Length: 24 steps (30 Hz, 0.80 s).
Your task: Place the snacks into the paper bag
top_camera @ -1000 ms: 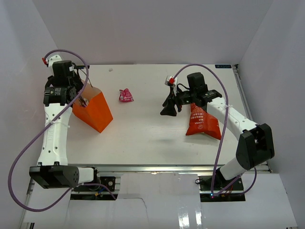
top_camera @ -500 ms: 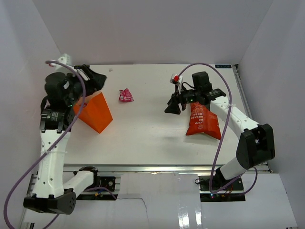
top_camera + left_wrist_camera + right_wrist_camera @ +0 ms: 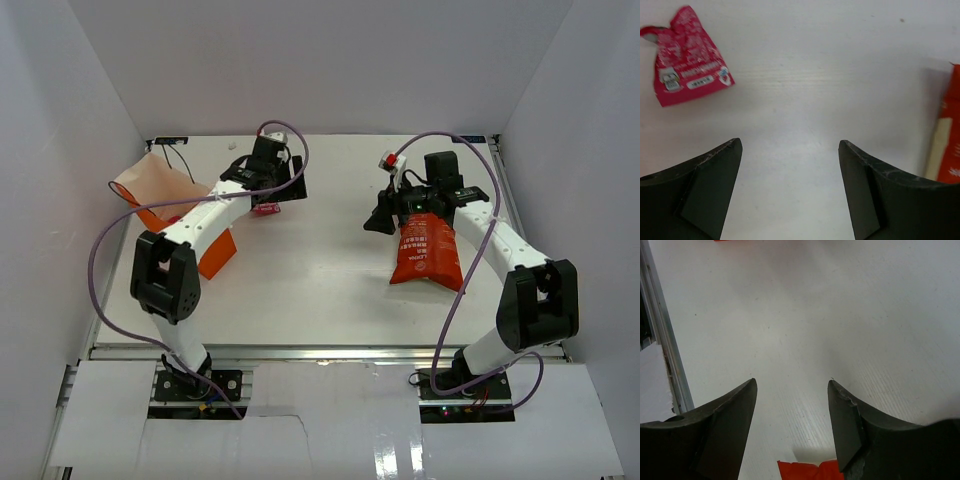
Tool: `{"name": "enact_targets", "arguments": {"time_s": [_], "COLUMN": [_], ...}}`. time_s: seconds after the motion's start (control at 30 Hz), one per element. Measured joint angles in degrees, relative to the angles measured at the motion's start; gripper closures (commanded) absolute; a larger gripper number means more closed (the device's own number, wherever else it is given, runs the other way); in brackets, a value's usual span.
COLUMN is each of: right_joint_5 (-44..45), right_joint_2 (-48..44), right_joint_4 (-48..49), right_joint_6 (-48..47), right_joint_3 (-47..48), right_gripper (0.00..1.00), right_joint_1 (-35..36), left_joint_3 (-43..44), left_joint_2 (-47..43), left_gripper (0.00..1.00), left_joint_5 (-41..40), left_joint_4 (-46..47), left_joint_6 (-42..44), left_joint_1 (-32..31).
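Note:
The orange paper bag (image 3: 213, 252) lies at the far left with its peach inside (image 3: 150, 186) showing. A pink sweet (image 3: 266, 208) lies right of it; in the left wrist view it (image 3: 687, 57) sits up and left of the fingers. My left gripper (image 3: 288, 190) (image 3: 790, 142) hovers open and empty beside the sweet. The red-orange crisp bag (image 3: 426, 256) lies flat at the right. My right gripper (image 3: 380, 222) (image 3: 792, 385) is open and empty at its upper left corner, whose tip (image 3: 812, 470) shows between the fingers. The other snacks are out of view.
White walls enclose the table on the left, back and right. A metal rail (image 3: 662, 340) runs along the table edge in the right wrist view. An orange edge (image 3: 947, 135) shows at the right of the left wrist view; I cannot tell which bag it is.
My left arm has left the paper bag and swung right to the pink sweet. The bag's mouth now shows its peach inside. My right gripper has drifted slightly right.

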Motion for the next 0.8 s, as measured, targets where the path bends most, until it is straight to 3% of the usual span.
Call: {"name": "enact_targets", "arguments": {"time_s": [0.2, 0.37, 0.6, 0.8], "right_joint_5": [0.24, 0.26, 0.22, 0.2], "right_joint_2": [0.17, 1.03, 2.32, 3.89], "right_joint_4": [-0.09, -0.09, -0.13, -0.22], "right_joint_6": [-0.02, -0.02, -0.02, 0.0], "right_joint_3": [-0.66, -0.66, -0.66, -0.63], "right_gripper": [0.35, 0.35, 0.35, 0.35], "right_joint_1": [-0.39, -1.03, -1.7, -2.01], "left_joint_3": [8.87, 11.21, 11.23, 11.23], "left_joint_2": [11.87, 16.68, 18.51, 19.21], "left_gripper": [0.09, 0.09, 0.1, 0.19], "left_joint_5": [-11.41, -15.85, -15.8, -10.6], "left_joint_4": [0.63, 0.98, 1.49, 3.04], "left_joint_6": [7.69, 10.8, 10.75, 10.08], "left_joint_1": [0.57, 2.49, 9.27, 12.24]}}
